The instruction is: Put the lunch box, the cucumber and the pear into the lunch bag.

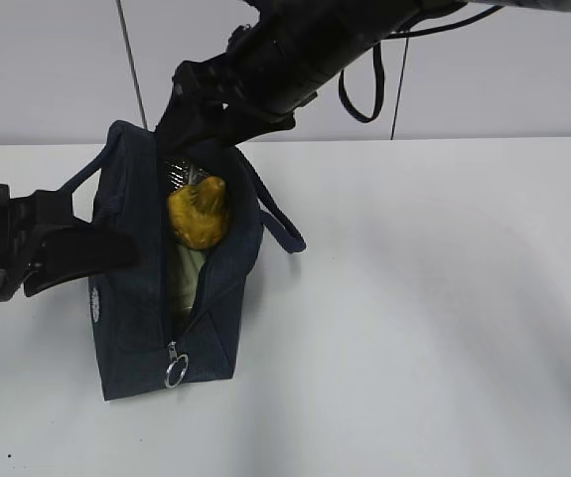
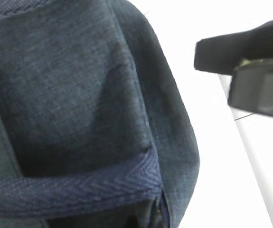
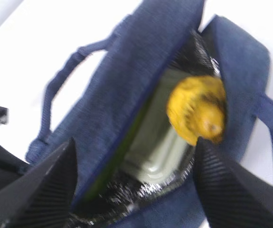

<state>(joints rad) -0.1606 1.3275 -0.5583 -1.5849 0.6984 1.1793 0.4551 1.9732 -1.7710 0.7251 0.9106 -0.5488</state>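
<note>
Right jaws [image 3: 134, 183]: spread wide above open bag [image 1: 136, 328], empty.
Left jaws [image 1: 106, 248]: at bag's side; state unclear.
Pear [image 1: 200, 213]: inside bag, on box [image 3: 157, 147].
Cucumber [image 3: 119, 147]: beside box.

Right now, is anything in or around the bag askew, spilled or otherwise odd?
Nothing spilled or damaged. The pear sits high in the open lunch bag, on the lunch box lid. A thin green strip beside the box may be the cucumber. The right gripper hangs open above.

Navy lunch bag [image 1: 141, 318] unzipped — pear [image 1: 200, 212] atop lunch box [image 3: 162, 149]; green sliver, likely cucumber [image 3: 119, 152].
</note>
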